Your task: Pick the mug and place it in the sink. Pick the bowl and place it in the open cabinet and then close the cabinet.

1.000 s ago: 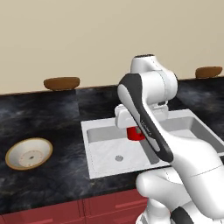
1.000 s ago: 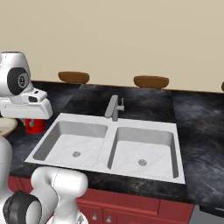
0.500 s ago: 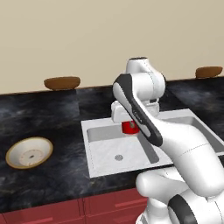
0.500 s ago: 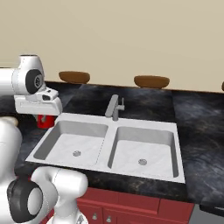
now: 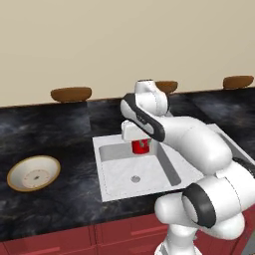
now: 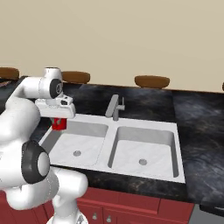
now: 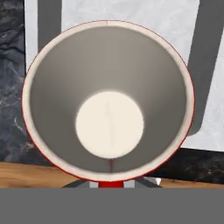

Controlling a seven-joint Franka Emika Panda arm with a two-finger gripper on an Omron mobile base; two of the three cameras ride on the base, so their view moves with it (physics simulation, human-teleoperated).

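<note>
From the left base view, the red mug hangs under the white hand of the arm, over the back of the left basin of the sink, clear of the basin floor and its drain. The claw itself is hidden behind the hand and the mug, but it is shut on the mug, which rides upright beneath it. The cream bowl lies well apart on the dark counter to the left, untouched. From the right base view, the mug shows as a red patch under the hand, at the far left edge of the sink, well to the left of the faucet. In the hand view, the camera looks straight down into the mug, onto its pale round bottom, with the basin wall and counter edge behind. The mug looks small, stiff and light, likely smooth-walled and breakable if dropped, so a pinch on the rim wall, kept vertical, suits it best; lowering near the basin floor before letting go would be safer.
</note>
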